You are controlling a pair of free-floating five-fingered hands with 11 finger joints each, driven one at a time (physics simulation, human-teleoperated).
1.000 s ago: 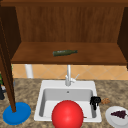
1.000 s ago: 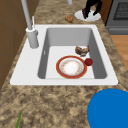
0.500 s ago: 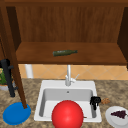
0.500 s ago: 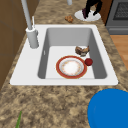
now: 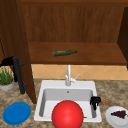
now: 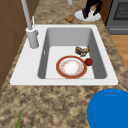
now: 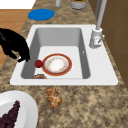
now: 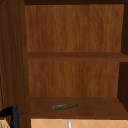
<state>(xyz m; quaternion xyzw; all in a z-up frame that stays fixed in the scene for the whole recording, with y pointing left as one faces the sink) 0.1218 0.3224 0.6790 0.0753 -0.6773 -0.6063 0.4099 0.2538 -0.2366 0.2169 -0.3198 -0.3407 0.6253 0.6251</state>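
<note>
over sink's (image 5: 41, 100) right rim, right hand (image 5: 95, 101)

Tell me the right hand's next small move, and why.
Probably, while the left hand swings the cabinet door shut, keep the right hand still. It hangs over the sink's right rim, fingers relaxed, holding nothing, and the fruit lies in the basin below, beside the plate. The left hand is by the door handle.

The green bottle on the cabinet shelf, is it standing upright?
No, the green bottle lies on its side on the lower shelf, its neck pointing right.
</note>
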